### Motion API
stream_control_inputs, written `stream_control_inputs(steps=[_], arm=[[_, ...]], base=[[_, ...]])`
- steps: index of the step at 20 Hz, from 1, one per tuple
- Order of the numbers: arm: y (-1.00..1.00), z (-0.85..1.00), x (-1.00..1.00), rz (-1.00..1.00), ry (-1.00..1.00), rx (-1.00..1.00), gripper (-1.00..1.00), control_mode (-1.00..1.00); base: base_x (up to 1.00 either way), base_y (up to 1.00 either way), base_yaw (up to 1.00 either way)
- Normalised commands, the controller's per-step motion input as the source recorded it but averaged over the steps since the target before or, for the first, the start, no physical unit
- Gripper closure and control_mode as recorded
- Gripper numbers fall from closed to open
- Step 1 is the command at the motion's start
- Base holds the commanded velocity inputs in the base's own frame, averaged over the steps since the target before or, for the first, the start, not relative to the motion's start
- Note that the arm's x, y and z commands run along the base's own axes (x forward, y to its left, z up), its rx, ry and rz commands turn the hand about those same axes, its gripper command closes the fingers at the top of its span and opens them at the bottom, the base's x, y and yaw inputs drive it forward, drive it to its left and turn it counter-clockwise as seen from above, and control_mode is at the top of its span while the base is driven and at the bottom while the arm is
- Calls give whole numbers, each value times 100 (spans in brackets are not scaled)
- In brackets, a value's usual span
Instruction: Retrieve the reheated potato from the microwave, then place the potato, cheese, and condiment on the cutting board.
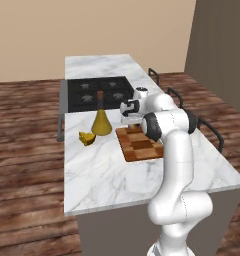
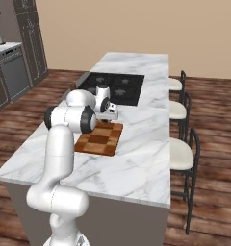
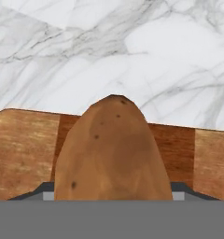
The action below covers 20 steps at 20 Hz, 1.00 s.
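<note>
Potato (image 3: 113, 154) pinched in tool (image 1: 130, 128) over cutting board (image 1: 142, 148); cheese (image 1: 87, 138) beside condiment (image 1: 101, 120).

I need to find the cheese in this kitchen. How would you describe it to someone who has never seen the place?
Start at the long white marble island counter with the black cooktop set in it. Just in front of the cooktop stands a tall mustard-yellow cone-shaped bottle. The cheese is the low, bright yellow-orange wedge lying beside that bottle, on the side away from the checkered wooden cutting board.

Potato (image 3: 113, 149) over cutting board (image 1: 137, 148) edge — cheese (image 1: 87, 138), condiment (image 1: 101, 120) beside.
</note>
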Motion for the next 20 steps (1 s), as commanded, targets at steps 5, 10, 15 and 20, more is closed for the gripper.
stream_control_inputs(steps=[5,10,15,20], arm=[[2,-49,-6,0,0,-2,100,-100],[8,-36,-14,0,1,-3,100,-100],[4,-24,-15,0,0,0,100,-100],[1,-8,-8,0,-4,0,100,-100]], base=[[0,0,0],[0,0,0],[0,0,0],[0,0,0]])
